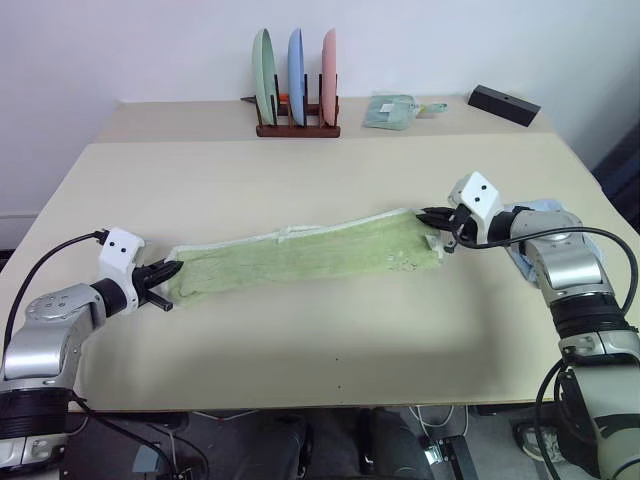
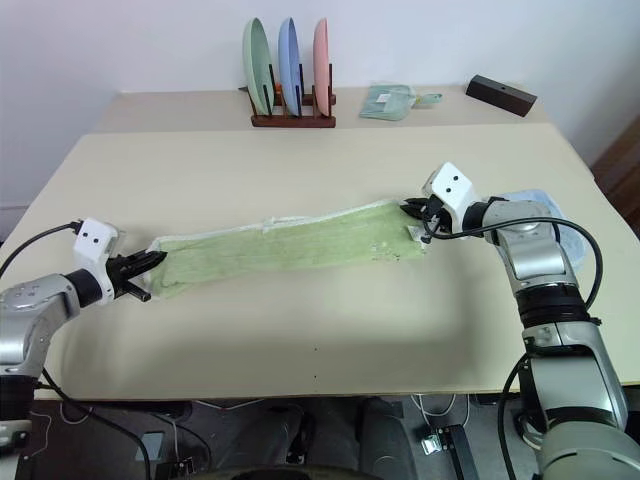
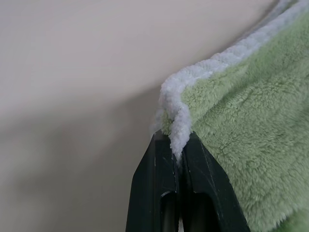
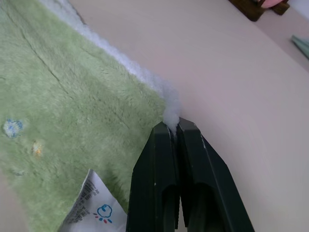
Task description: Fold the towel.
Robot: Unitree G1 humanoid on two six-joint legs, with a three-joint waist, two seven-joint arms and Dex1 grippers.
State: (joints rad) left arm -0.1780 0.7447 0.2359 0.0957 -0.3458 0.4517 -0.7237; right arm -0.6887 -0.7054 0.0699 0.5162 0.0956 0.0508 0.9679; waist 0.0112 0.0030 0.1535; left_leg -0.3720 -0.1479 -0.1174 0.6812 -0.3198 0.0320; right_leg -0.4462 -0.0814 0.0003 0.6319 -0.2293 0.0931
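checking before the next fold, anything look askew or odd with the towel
The towel is held as a narrow band between the left gripper and right gripper, and it runs slanted across the table. Its white care label sticks out past the edge by the right gripper. No damage or spill visible.

Camera layout: two head views, two wrist views.
Head pair: high, facing forward and down over the table (image 1: 300, 340), far enough to take in the plate rack (image 1: 297, 125) at the back; both cover the same tabletop, slightly offset sideways. Left wrist camera: very near, looking along the left gripper (image 3: 179, 145) at the towel (image 3: 241, 140) corner. Right wrist camera: equally near, along the right gripper (image 4: 175, 126), onto the towel's opposite end; head views share both ends.
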